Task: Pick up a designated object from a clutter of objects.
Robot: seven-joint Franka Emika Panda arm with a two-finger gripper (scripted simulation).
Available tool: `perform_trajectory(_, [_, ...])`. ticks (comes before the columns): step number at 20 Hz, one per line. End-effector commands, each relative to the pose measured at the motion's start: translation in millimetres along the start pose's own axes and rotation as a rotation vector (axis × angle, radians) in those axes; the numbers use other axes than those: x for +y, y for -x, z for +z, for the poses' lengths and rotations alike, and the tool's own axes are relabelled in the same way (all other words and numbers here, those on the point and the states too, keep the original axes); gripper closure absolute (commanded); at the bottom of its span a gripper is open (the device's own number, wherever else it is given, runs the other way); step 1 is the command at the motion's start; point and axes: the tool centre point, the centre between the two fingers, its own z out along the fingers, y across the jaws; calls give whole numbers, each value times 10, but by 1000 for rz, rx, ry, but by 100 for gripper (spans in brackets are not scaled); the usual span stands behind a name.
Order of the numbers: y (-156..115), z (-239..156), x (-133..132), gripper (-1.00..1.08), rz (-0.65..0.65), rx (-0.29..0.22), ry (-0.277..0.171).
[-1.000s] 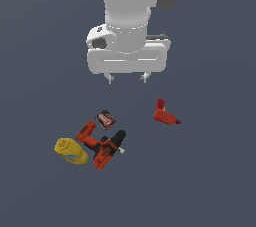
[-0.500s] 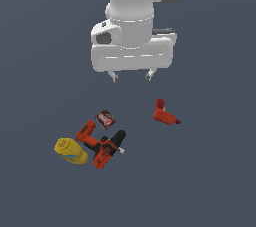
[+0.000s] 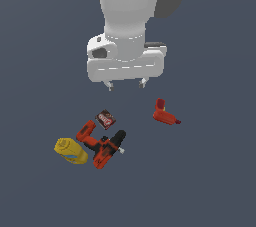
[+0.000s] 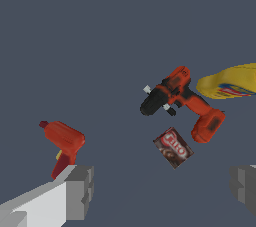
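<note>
- On the exterior view's left lies a yellow bottle (image 3: 70,151), on its side, at the outer edge of the clutter.
- Next to it, a red and black power drill (image 3: 101,144) lies flat, its handle close to the bottle.
- Just beyond the drill, near but seemingly not touching it, rests the small brown and red box (image 3: 105,118), label up. This is the object to pick.
- Above the scene hangs the gripper (image 3: 125,85), fingers spread wide and holding nothing, well clear of the floor.
- To do this step well, the gripper likely needs to centre over the box, turn to straddle its narrow sides, then descend without nudging the drill.
- On the exterior view's right, a red L-shaped tool (image 3: 164,113) sits apart from the rest.
</note>
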Motion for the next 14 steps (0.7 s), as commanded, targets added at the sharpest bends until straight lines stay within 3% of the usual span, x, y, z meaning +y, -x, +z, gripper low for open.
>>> perform_trajectory(1, [9, 138, 81, -92, -30, -5, 7])
perform_trajectory(14, [238, 1223, 651, -92, -291, -48, 30])
